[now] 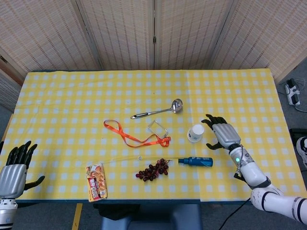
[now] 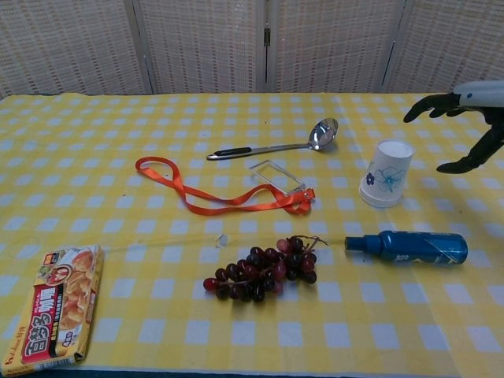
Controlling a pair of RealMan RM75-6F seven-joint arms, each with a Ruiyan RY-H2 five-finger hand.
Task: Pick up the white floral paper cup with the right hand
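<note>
The white floral paper cup (image 1: 195, 132) (image 2: 387, 173) stands upside down on the yellow checked cloth, right of centre. My right hand (image 1: 221, 133) (image 2: 465, 126) hovers just to the cup's right with its fingers spread, a small gap away and holding nothing. Its fingers (image 2: 429, 106) reach toward the cup from above and to the side. My left hand (image 1: 14, 165) rests open at the near left corner, far from the cup; the chest view does not show it.
A blue bottle (image 1: 196, 161) lies on its side just in front of the cup. Grapes (image 1: 153, 169), an orange lanyard with a clear badge holder (image 1: 139, 136), a metal ladle (image 1: 158, 110) and a snack packet (image 1: 96, 181) lie to the left.
</note>
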